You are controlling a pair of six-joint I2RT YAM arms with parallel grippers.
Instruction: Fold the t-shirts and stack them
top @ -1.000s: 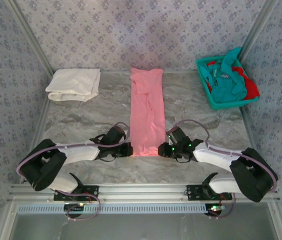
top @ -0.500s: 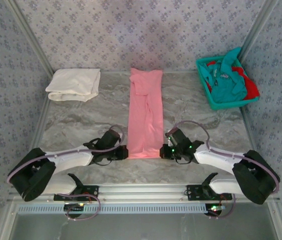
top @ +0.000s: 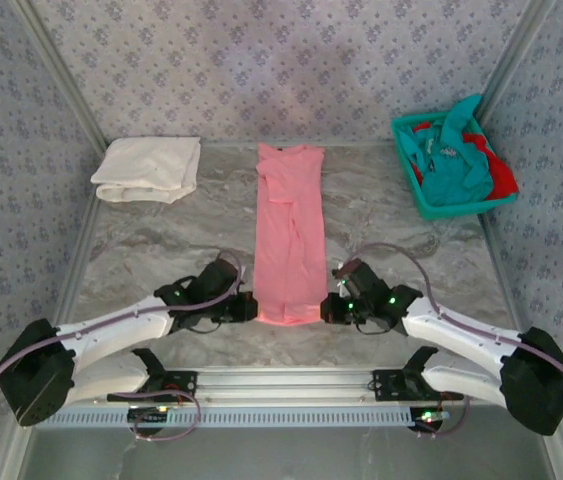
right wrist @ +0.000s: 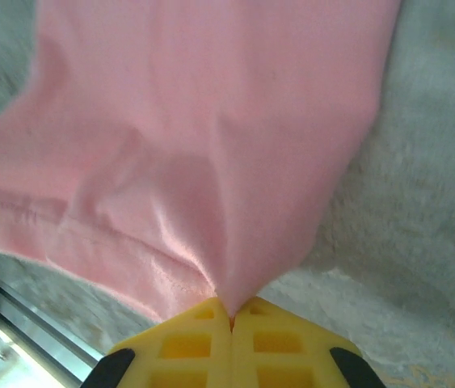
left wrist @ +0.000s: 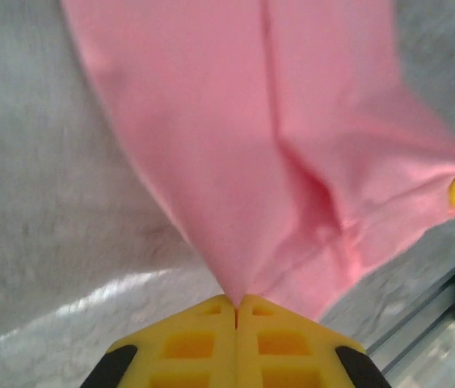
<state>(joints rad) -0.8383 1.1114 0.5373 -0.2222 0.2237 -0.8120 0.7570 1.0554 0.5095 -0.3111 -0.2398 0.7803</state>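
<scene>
**Left end effector** [left wrist: 236,301]: closed. Your yellow jaws pinch the near left corner of the pink shirt [top: 289,235], low over the counter [top: 151,250].

**Right end effector** [right wrist: 229,305]: closed as well, holding the near right corner of the same hem. The cloth puckers toward each pinch.

**Pink shirt:** it lies mid-counter, folded lengthwise into a narrow strip. It runs from the hem between your two end effectors to the collar at the far side. It is flat except at the gripped corners.

**Cream shirt** [top: 149,168]: a folded bundle at the far left of the counter, well apart from the pink strip. It looks like the start of your stack.

**Basket** [top: 410,180]: at the far right. It holds the teal shirt [top: 456,160] and the red shirt [top: 502,176], both crumpled and unfolded.

**Progress, as a judgement:**
- One shirt appears finished.
- The pink one is partway done: the lengthwise folds are made, and the crosswise fold is not yet made.
- With both hem corners held, your likely next move is to carry the hem toward the collar.
- After that, the pink shirt goes onto the cream one.
- The two shirts in the basket are left to do.
</scene>
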